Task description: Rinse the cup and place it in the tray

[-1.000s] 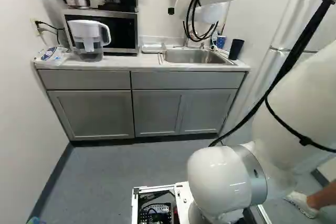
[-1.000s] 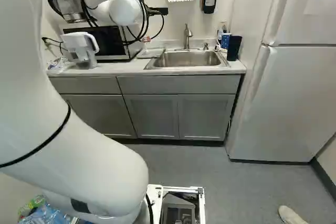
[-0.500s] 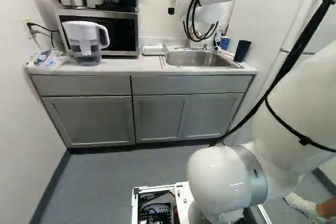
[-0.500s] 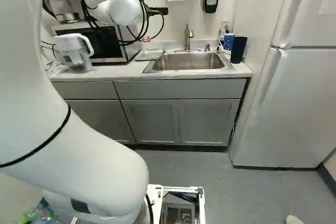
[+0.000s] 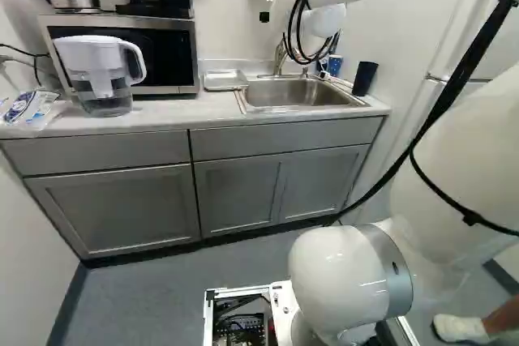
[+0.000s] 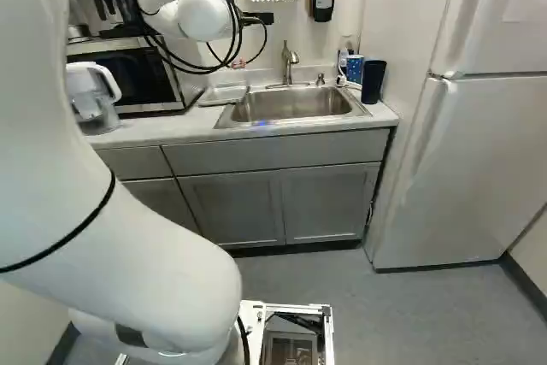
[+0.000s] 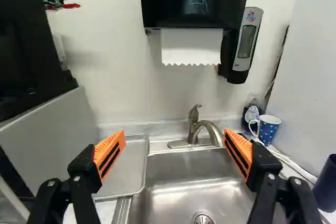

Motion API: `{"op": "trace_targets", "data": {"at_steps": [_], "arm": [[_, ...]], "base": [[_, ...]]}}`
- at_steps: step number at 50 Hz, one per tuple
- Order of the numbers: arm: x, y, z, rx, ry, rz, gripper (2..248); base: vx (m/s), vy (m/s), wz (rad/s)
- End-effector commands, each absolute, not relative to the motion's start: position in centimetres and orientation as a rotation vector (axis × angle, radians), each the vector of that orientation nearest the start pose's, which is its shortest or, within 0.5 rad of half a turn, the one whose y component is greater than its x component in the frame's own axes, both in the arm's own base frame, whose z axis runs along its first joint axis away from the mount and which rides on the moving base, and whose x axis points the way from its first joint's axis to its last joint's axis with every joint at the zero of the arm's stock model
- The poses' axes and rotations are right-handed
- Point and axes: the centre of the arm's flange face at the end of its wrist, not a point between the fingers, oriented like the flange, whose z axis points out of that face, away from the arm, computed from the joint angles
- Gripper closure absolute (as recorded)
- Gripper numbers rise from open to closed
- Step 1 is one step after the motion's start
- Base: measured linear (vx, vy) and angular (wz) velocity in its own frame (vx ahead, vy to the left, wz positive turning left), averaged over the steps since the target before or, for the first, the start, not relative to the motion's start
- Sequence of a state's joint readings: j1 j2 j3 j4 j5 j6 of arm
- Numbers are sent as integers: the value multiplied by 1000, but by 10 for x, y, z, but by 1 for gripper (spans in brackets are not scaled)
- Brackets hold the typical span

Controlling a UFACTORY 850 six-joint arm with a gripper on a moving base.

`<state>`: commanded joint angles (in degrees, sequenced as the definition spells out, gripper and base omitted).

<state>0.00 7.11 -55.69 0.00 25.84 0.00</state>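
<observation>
Reaching over toward the sink [image 7: 184, 184] with the gripper [image 7: 174, 135] open and empty, its orange pads [image 7: 109, 153] spread wide, presumably to leave room for closing round a cup. Aimed roughly at the tap [image 7: 193, 129], perhaps to keep the washing place in sight while lining up; no stream visible there. Take the spotted blue cup [image 7: 269, 130] as the likelier one to rinse, upright on the counter [image 5: 182, 109] near the sink's far corner, probably stood beside the fridge [image 6: 487, 164] to stay out of the way yet within easy reach of water. Unable to rule out the dark tumbler [image 7: 326, 184], also upright, nearer along that same side. Find the tray [image 7: 128, 169] lying flat across the sink from both, between basin and microwave [image 5: 162, 50], likely kept so close to catch drips from a freshly rinsed cup. Still to do, by the look of things: grasp, rinse, set down. Best to approach the cup next with care for the white cable [image 7: 289, 162] running close by, easily snagged, and for the handle, liable to turn the cup if nudged
</observation>
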Motion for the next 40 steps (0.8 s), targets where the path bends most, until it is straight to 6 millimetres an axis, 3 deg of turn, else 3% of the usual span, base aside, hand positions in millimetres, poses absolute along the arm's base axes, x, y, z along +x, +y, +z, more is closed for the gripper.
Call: {"op": "trace_targets", "data": {"at_steps": [40], "arm": [[489,0,688,-2248,0,-2195,3]], "base": [[126,46,-279]]}}
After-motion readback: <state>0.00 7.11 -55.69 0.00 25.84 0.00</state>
